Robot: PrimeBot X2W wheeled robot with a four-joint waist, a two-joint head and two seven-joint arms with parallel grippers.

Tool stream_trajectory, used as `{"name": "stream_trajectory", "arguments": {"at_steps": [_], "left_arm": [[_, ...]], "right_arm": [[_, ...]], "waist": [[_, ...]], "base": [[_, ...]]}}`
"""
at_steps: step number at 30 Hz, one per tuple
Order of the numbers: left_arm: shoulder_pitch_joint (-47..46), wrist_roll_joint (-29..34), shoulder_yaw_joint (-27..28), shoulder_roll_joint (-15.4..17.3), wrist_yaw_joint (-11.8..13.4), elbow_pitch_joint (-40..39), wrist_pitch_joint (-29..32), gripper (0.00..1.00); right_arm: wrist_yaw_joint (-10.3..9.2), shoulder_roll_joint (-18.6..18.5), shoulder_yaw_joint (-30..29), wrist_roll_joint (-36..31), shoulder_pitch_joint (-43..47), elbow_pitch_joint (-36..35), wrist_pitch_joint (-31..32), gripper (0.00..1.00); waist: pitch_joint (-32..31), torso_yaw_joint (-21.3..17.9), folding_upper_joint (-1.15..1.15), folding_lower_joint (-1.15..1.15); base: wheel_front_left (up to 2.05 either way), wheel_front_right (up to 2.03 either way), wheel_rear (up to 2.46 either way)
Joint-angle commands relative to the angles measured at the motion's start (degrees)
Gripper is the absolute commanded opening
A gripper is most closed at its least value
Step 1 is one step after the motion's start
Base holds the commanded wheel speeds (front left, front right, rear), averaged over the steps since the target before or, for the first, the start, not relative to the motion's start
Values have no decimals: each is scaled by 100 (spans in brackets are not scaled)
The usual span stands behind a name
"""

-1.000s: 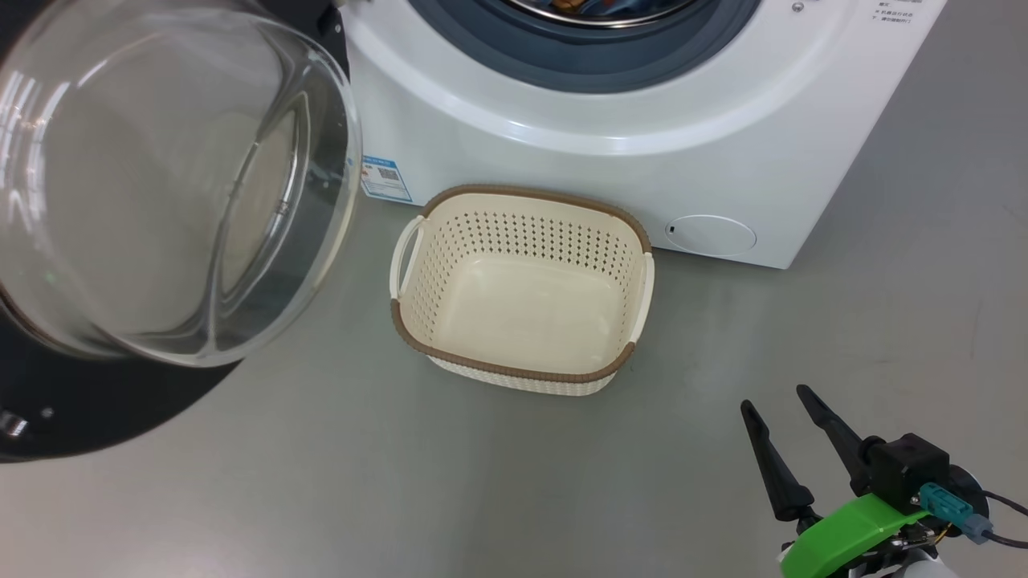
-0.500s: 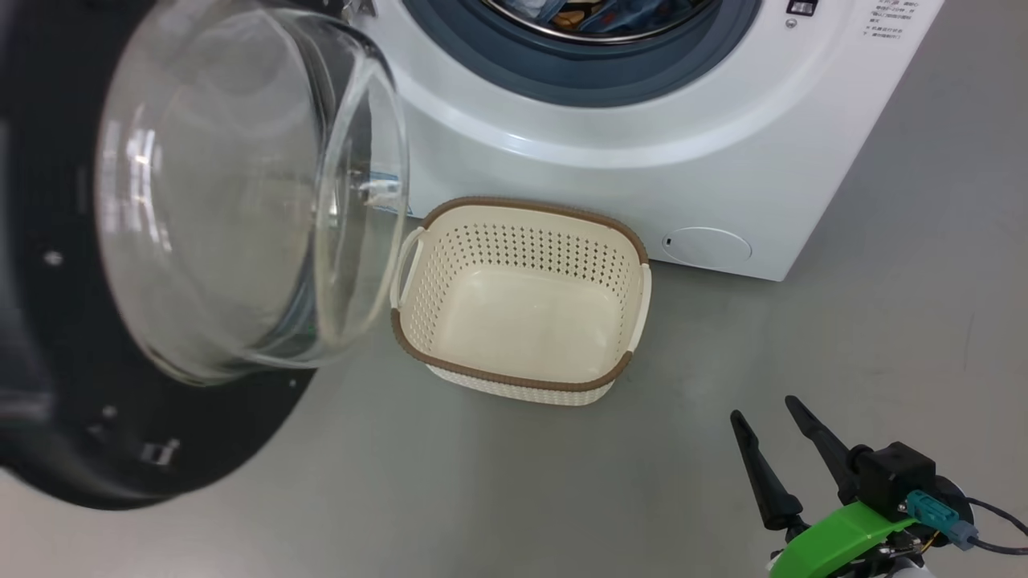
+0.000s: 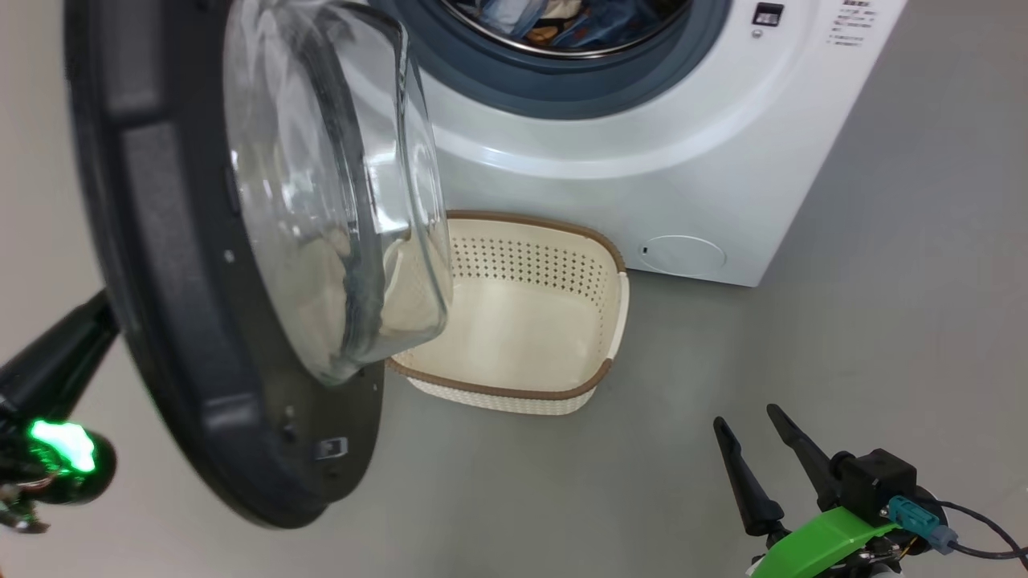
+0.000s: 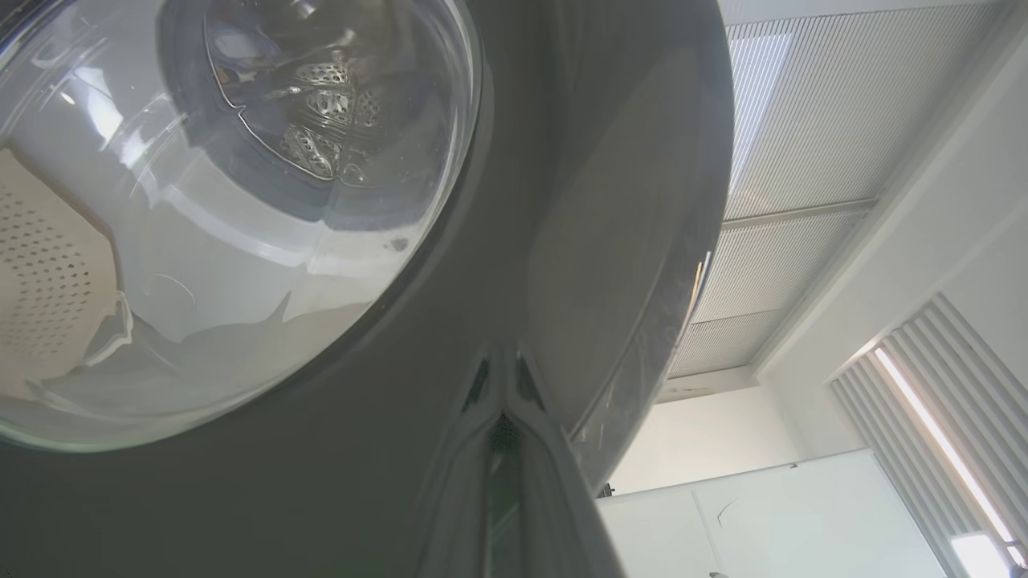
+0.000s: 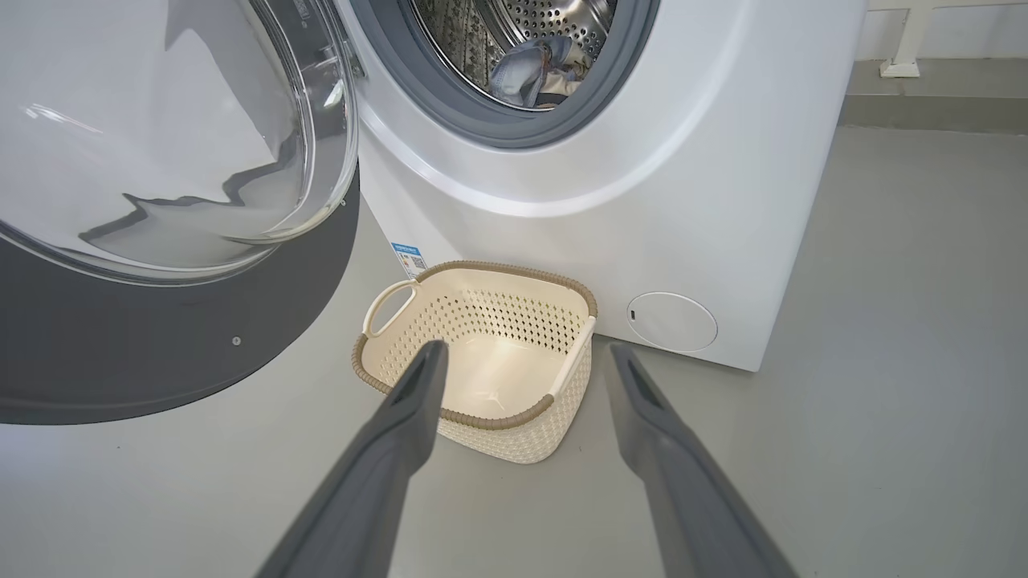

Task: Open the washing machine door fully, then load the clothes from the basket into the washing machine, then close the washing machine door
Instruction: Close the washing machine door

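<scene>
The washing machine door (image 3: 173,345) was pictured roughly halfway through its swing at the left of the scene, seen nearly edge-on from the head camera. Its hinged edge was set at the far side by the washing machine (image 3: 642,160), and its free edge, with the latch, was turned to the near side. The clear glass bowl (image 3: 321,201) was seen bulging to the right, masking the left end of the basket (image 3: 514,392) in that view. The basket was shown empty on the floor (image 3: 883,337), just in front of the machine. The clothes (image 5: 526,68) were seen lying inside the drum. Being round, the door was judged to have no long axis; its flat plane was seen running from near to far.

The left tool (image 4: 499,377) was shown with its fingers pressed together, holding nothing, their tips laid against the door's outer black rim. The right tool (image 3: 745,414) was shown spread wide and empty above the floor at the near right, well apart from the basket.

The door was judged stiff and fairly heavy, free only about its hinge, with its glass slick and breakable. The broad black rim, far from the hinge, was judged the place to be pushed
</scene>
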Motion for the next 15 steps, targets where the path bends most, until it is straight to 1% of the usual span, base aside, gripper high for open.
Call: {"name": "stream_trajectory", "arguments": {"at_steps": [1, 4, 10, 15], "left_arm": [[-83, 8, -18, 117, 11, -292, 80, 0], [-128, 199, -217, 34, -20, -353, -14, 0], [-339, 506, -487, -96, -171, -169, -305, 0], [-513, 520, -544, -152, -226, -99, -440, 0]], "right_arm": [[9, 36, 166, 26, -157, -71, -81, 100], [9, 73, 182, 43, -204, -10, -118, 100], [9, 147, 188, 77, -286, 105, -180, 100], [9, 177, 158, 83, -322, 148, -204, 100]], "waist": [[-35, -145, 0, 0], [-20, -313, 0, 0], [56, -751, 0, 0], [135, -1076, 0, 0]], "base": [[0, 0, 0], [0, 0, 0], [0, 0, 0], [0, 0, 0]]}}
